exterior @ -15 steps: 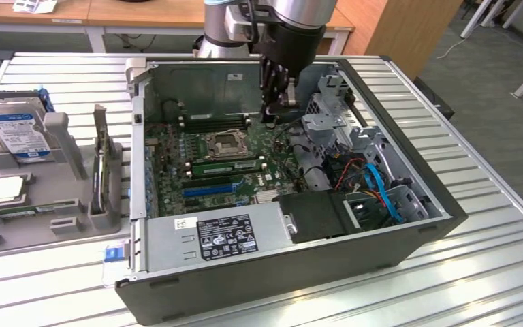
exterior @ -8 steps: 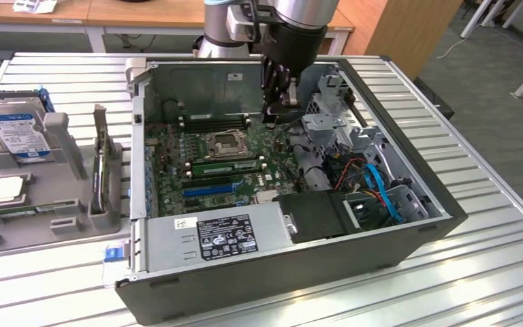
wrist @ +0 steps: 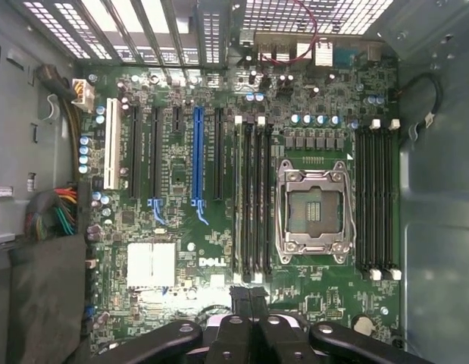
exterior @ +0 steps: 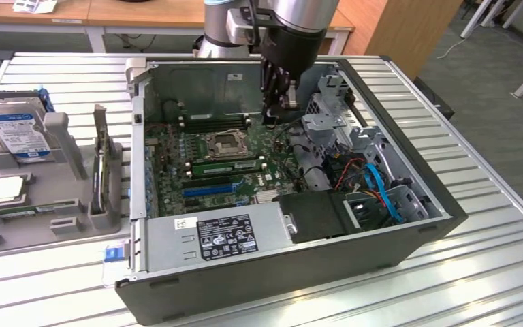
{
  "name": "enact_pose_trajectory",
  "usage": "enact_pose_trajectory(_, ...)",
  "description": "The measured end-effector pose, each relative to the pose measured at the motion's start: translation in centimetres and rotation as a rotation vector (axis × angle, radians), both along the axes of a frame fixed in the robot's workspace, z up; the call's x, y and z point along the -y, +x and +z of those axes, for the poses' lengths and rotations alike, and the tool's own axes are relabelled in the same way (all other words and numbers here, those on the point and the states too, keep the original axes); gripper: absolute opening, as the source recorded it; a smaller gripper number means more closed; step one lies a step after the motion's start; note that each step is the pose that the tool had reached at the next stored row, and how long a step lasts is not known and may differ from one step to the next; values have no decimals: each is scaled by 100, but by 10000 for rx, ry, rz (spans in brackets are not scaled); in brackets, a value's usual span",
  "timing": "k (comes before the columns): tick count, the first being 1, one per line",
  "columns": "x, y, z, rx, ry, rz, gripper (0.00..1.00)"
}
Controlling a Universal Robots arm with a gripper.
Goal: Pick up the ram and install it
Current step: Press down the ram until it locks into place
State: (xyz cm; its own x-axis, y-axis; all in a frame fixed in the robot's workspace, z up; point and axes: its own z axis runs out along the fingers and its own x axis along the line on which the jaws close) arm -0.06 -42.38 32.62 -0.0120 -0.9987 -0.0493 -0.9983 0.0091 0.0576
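An open computer case (exterior: pixel 407 225) lies on the table with its motherboard (wrist: pixel 181 227) facing up. A long thin green board, the ram (exterior: pixel 229 163) by its look, stands in the slot farthest from the empty processor socket (wrist: pixel 310 208) in the bank beside it. In the wrist view the ram (wrist: pixel 239 197) is a pale green line in the first of the black slots. My gripper (exterior: pixel 280 112) hangs inside the case above the board's far part, shut, with nothing between its fingers. Seen from the wrist, the gripper (wrist: pixel 249 292) has its black fingers pressed together just beyond the end of those slots.
A grey tray (exterior: pixel 62 225) at the exterior view's left holds a silver hard drive with a blue label (exterior: pixel 16 129) and a square processor chip (exterior: pixel 5 189). A thin greenish strip (exterior: pixel 25 206) lies in its front groove. A power supply (exterior: pixel 216 235) and drive cage (exterior: pixel 334 122) crowd the case.
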Motion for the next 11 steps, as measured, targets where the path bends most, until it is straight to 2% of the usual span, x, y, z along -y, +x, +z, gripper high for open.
enact_pose_trajectory(11, 0, 0, -124, 4, 0, -1, 10)
